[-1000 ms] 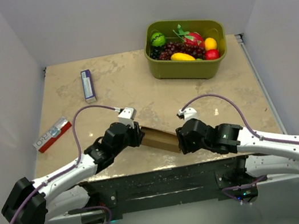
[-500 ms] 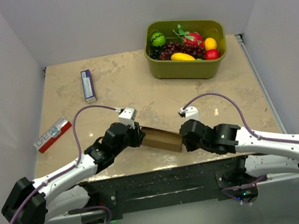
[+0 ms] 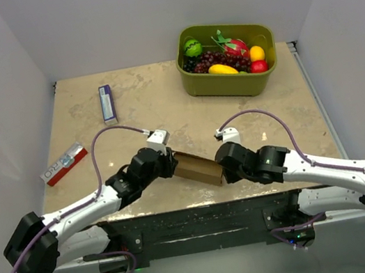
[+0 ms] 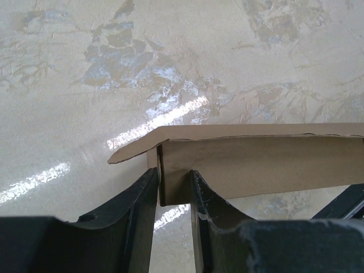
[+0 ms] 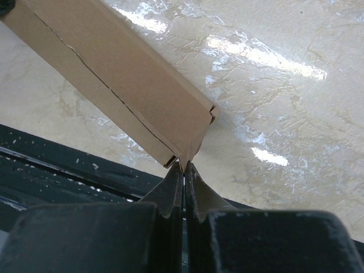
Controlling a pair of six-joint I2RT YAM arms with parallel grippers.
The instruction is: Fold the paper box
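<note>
The paper box (image 3: 195, 167) is a small plain brown carton held off the table between both arms near the front edge. My left gripper (image 3: 170, 164) is shut on its left end; in the left wrist view the box (image 4: 256, 162) sits between the fingers (image 4: 139, 199), with a loose flap sticking out to the left. My right gripper (image 3: 221, 172) is shut on a thin flap at the box's right end; in the right wrist view the box (image 5: 119, 79) runs up to the left from my closed gripper (image 5: 183, 166).
A green bin (image 3: 230, 80) of toy fruit stands at the back right. A slim purple-and-white box (image 3: 107, 104) lies at the back left, a red-and-white box (image 3: 63, 164) at the left edge. A black base plate (image 3: 198, 222) runs along the front.
The right gripper has shifted a little up and to the left against the box's right end. The left arm and box have nudged slightly right.
</note>
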